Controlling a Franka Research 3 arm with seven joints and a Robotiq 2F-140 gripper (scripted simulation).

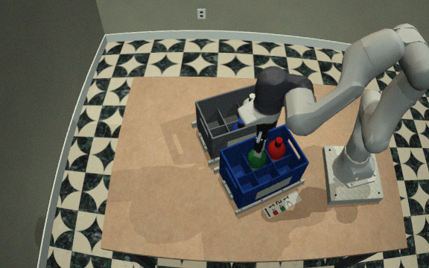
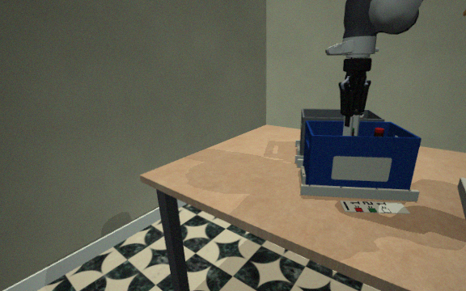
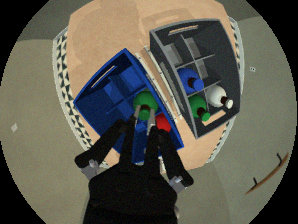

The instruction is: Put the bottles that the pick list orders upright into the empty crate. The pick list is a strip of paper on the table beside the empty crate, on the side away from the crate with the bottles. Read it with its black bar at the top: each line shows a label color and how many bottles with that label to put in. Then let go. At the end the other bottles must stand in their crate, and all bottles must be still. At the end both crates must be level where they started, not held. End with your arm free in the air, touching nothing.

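Note:
My gripper (image 1: 259, 143) is shut on the neck of a green bottle (image 1: 256, 158) that stands upright in a back cell of the blue crate (image 1: 264, 169). It also shows in the wrist view (image 3: 143, 104), between my fingers. A red bottle (image 1: 276, 147) stands in the cell beside it. The grey crate (image 1: 223, 119) behind holds a blue bottle (image 3: 190, 82), a green bottle (image 3: 200, 107) and a white bottle (image 3: 220, 99). The pick list (image 1: 281, 205) lies in front of the blue crate, with a red, a green and a white mark.
The arm's base (image 1: 352, 179) stands on the table right of the blue crate. Both crates sit in grey holders. The blue crate's front cells are empty. The table edge (image 2: 233, 218) is near the pick list.

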